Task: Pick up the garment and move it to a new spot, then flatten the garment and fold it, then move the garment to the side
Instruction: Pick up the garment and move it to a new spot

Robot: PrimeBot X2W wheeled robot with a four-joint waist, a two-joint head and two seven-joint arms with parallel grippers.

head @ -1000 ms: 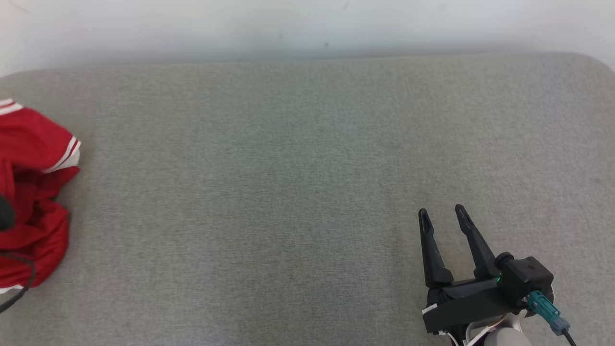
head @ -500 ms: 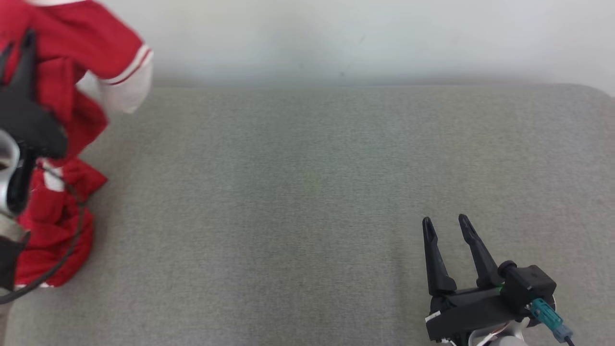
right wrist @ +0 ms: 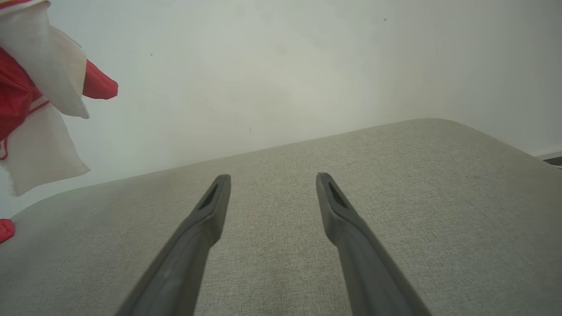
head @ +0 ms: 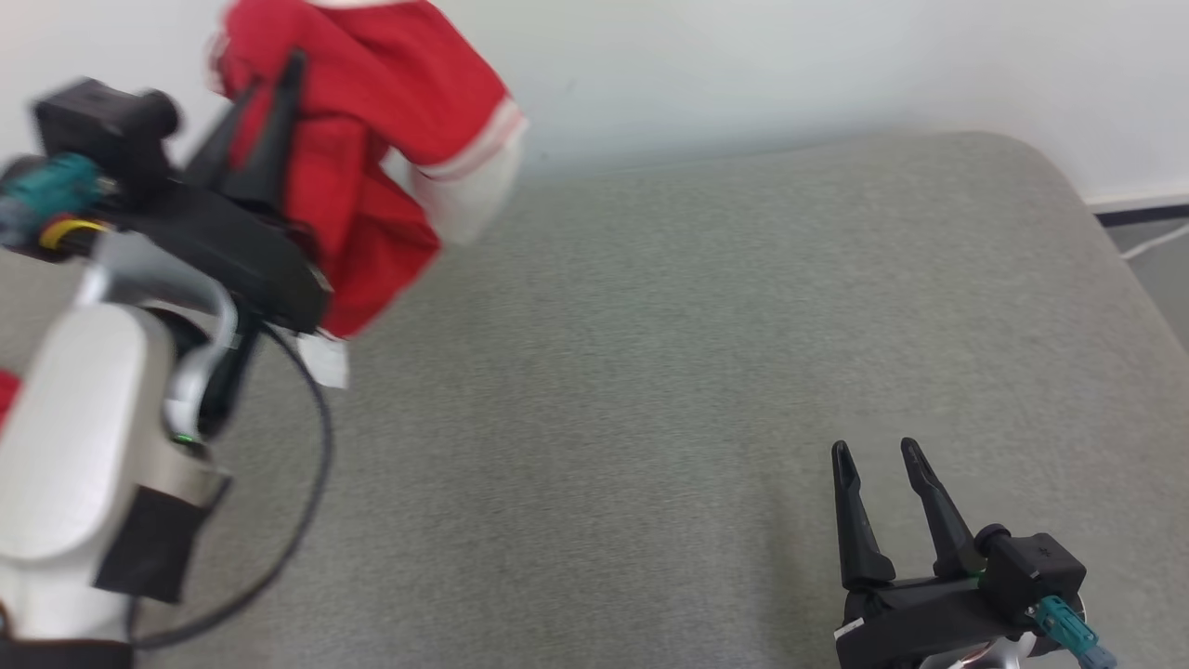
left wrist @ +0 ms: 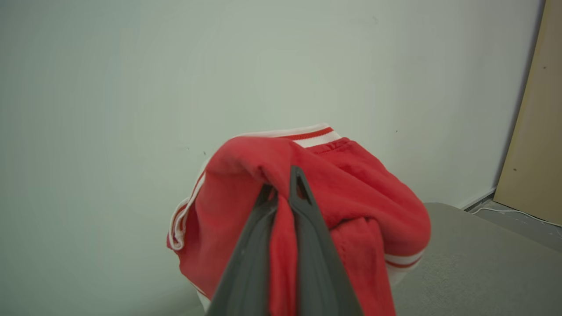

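The garment (head: 372, 139) is red with white striped trim and hangs bunched in the air at the upper left of the head view. My left gripper (head: 279, 79) is shut on it, lifted well above the grey surface (head: 650, 353). In the left wrist view the two fingers press together at my left gripper (left wrist: 283, 180), with the garment (left wrist: 360, 193) draped over both sides. The right wrist view shows a white and red part of the garment (right wrist: 39, 87) dangling at its left edge. My right gripper (head: 875, 452) rests low at the lower right, open and empty, its right gripper (right wrist: 272, 177) tips spread over the surface.
The grey padded surface has rounded far corners and a pale wall (head: 790, 65) behind it. Past its right edge lie floor and a white cable (head: 1152, 243). A tan panel (left wrist: 533, 131) stands at the right of the left wrist view.
My left arm has lifted the garment off the surface and carried it rightward and up. The head camera has shifted too. The right gripper stays open but has moved a little.
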